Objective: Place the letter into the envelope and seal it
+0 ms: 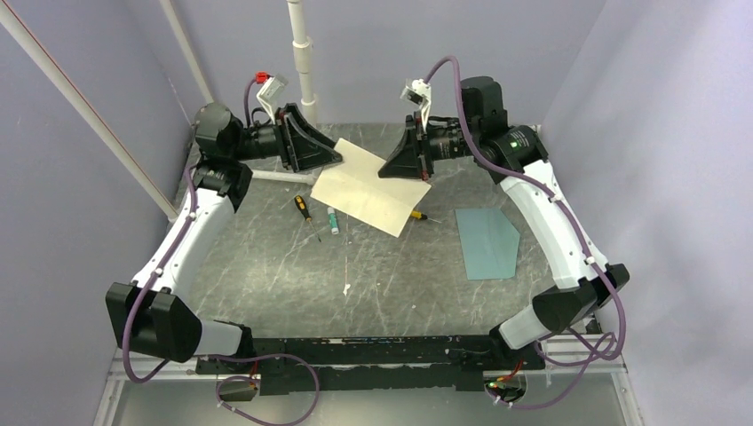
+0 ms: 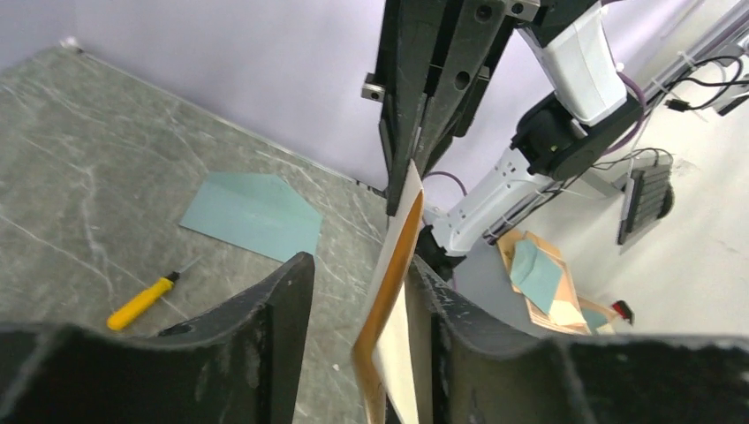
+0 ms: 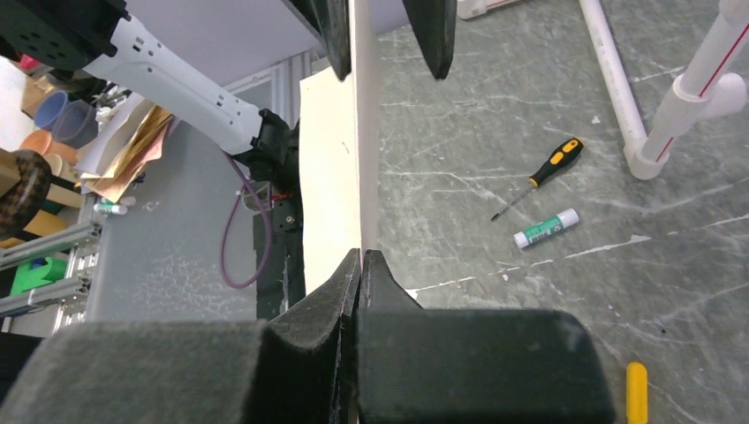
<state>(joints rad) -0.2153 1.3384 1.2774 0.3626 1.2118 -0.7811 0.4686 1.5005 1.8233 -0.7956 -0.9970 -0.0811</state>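
- Top external view: my left fingers (image 1: pixel 336 158) and my right fingers (image 1: pixel 384 170) face each other from opposite sides over the far middle of the bench (image 1: pixel 400 293), with the letter (image 1: pixel 368 186) between them.
- The letter is a cream sheet, held up off the bench and tilted. Its far edge is up at my fingers and its near-right corner hangs lowest. From the left wrist view, one face shows an orange-tan border.
- My right fingers are pinched together on the sheet's edge. The right wrist view shows the two pads meeting with only the paper between them.
- My left fingers stand apart, one on each side of the opposite edge. In the left wrist view the paper lies close to one finger, with a wide gap to the other, so they are not clamping it.
- The envelope (image 1: pixel 487 241) lies flat on the right side of the bench, just beside my right forearm and well apart from the letter. It is plain teal, and its tapering side faces right.
- A black-and-yellow screwdriver (image 1: pixel 304 207) and a glue stick (image 1: pixel 333 220) lie on the bench near the letter's left corner.
- A yellow-handled tool (image 1: pixel 417 216) pokes out by the sheet's right edge.
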